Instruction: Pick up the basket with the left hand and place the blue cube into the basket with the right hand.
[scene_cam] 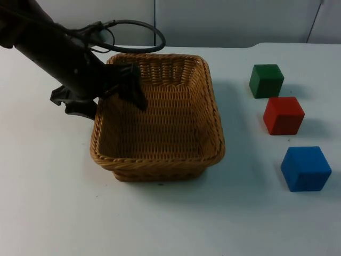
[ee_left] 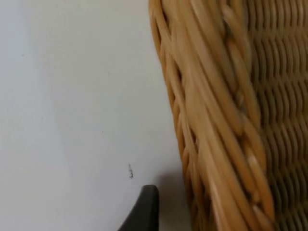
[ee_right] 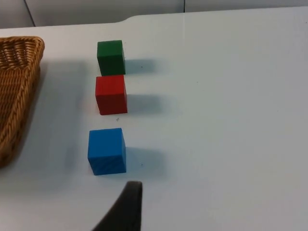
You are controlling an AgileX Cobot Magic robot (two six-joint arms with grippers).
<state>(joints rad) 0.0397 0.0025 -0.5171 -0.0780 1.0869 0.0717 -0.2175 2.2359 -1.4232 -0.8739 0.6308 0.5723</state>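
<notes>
A woven wicker basket stands empty on the white table, left of centre. My left gripper is open and straddles the basket's left rim, with one finger inside and one outside. In the left wrist view the basket wall is close, with a small gap between it and the outer fingertip. The blue cube sits at the near right of the table, apart from the basket. My right gripper hovers a short way from the blue cube, not touching it.
A red cube and a green cube stand in a row behind the blue one, also seen as the red cube and green cube. The basket's edge lies left of that row. The grey partition wall closes the far side.
</notes>
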